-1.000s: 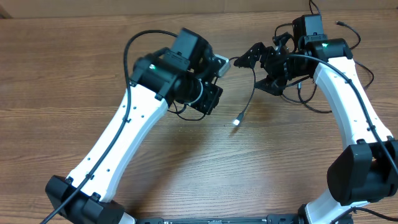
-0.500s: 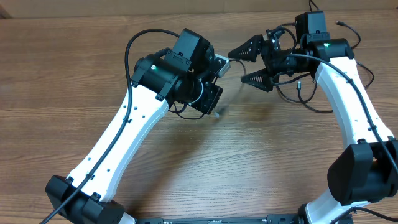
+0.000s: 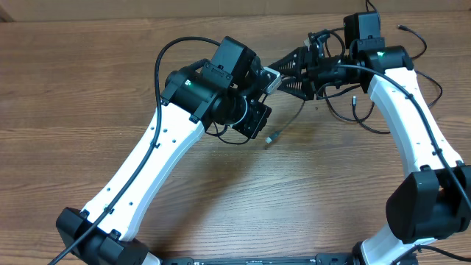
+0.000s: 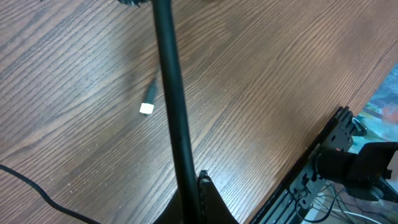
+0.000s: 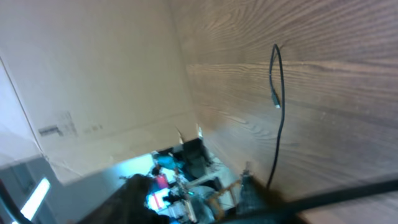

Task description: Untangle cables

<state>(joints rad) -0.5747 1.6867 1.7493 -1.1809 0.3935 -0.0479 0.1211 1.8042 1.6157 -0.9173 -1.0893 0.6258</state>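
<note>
Mid-table, left claw pinching cable, arm extended

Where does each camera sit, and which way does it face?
Overhead: above the brown wooden table, facing straight down; both white arms and thin black cables show.
Left wrist: faces down at the table; left gripper pinches a cord.
Right wrist: tilted toward a beige wall; right gripper blurred below.
Shared: overhead and left wrist show the silver plug.
</note>
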